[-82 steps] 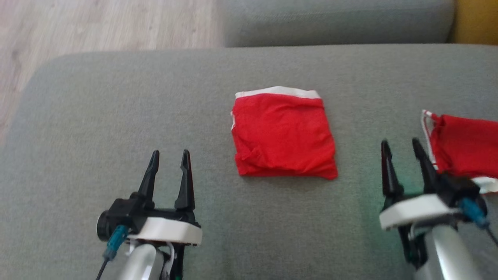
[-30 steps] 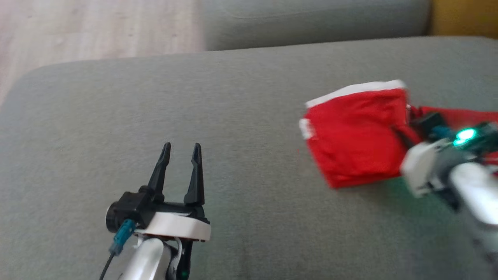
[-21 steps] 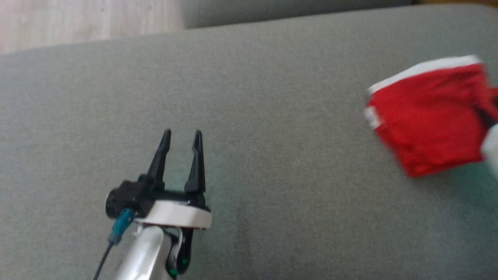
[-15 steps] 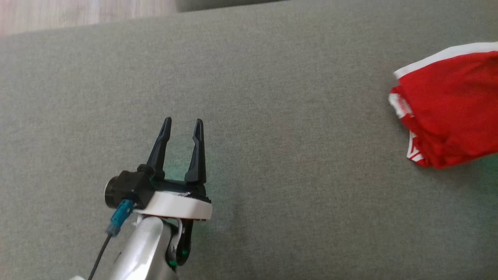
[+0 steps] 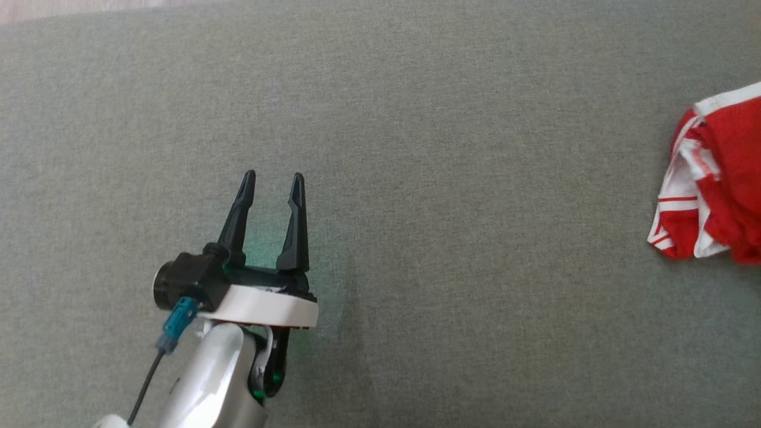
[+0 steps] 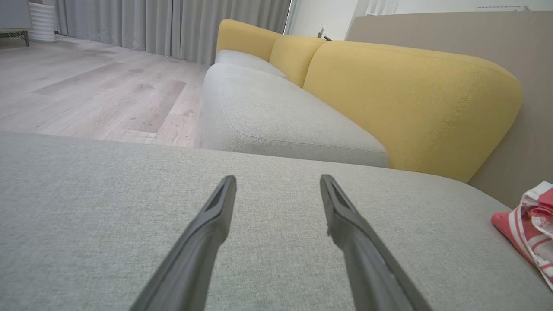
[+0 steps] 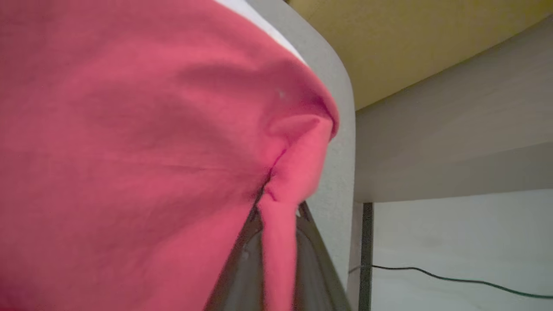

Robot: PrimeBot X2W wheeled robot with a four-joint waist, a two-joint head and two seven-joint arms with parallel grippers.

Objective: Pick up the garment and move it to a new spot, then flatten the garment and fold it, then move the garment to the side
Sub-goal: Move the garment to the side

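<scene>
The garment (image 5: 722, 178) is red with white striped trim and lies bunched at the right edge of the head view, partly cut off. In the right wrist view its red cloth (image 7: 129, 151) hangs close to the camera, and my right gripper (image 7: 278, 209) is shut on a fold of it, with both dark fingers (image 7: 244, 259) pinching the fabric. My left gripper (image 5: 272, 176) stands open over the grey cushion, far to the left of the garment and holding nothing. Seen from the left wrist, the left gripper (image 6: 276, 181) points across bare cushion, with the garment (image 6: 529, 220) at the far right.
I am working on a wide grey sofa cushion (image 5: 416, 119). A second grey seat (image 6: 276, 116) and a yellow backrest (image 6: 410, 95) lie beyond it, with wooden floor (image 6: 86, 86) to the left. The cushion's rounded end (image 7: 341, 129) is right beside the held cloth, and a cable (image 7: 432, 276) lies below.
My right gripper went onto the folded red garment, shut on it and carried it rightward, loosening its fold. The head camera has also shifted. My left gripper has stayed open.
</scene>
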